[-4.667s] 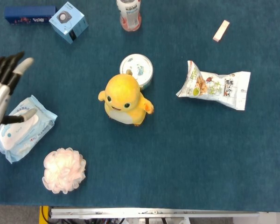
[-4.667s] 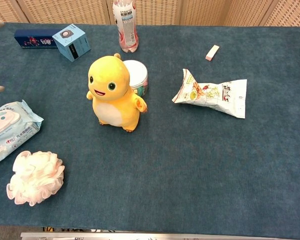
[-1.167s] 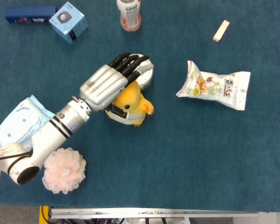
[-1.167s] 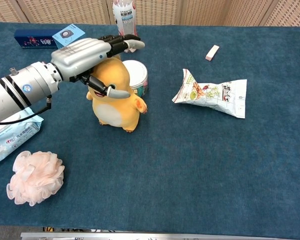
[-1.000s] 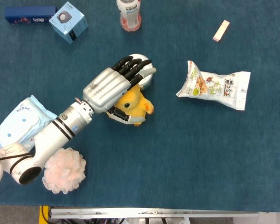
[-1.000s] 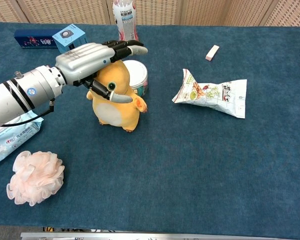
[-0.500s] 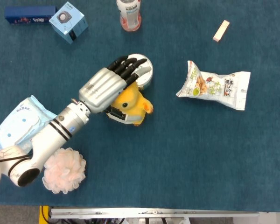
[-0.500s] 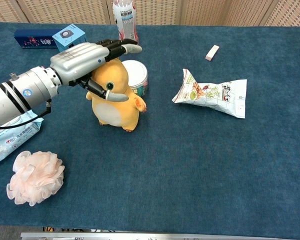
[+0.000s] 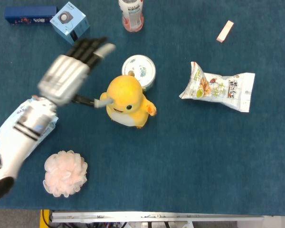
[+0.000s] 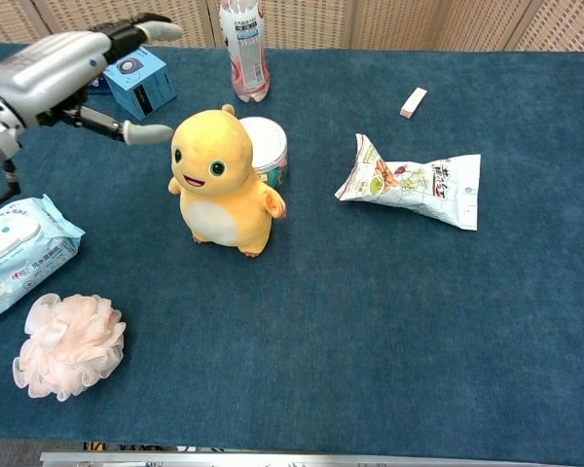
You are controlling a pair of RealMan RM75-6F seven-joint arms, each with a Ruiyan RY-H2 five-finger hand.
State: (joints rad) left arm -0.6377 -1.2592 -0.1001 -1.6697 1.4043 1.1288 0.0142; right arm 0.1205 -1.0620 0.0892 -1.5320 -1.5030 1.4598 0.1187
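In the head view, the left hand [image 9: 69,76] is seen blurred above the table [image 9: 180,161], just left of the yellow plush toy [image 9: 127,101]; its fingers are spread and nothing is held. The toy stands upright near the middle of the table, just in front of a round tin [image 9: 139,71].

In the chest view, the left hand [image 10: 63,63] is raised near the far left corner, fingers apart, clear of the plush toy [image 10: 221,181]. A wipes pack [image 10: 18,252] and a bath pouf [image 10: 68,345] are seen by the left edge.

Dark blue carpeted table [image 10: 389,321], woven beige panels [image 10: 370,21] behind it.
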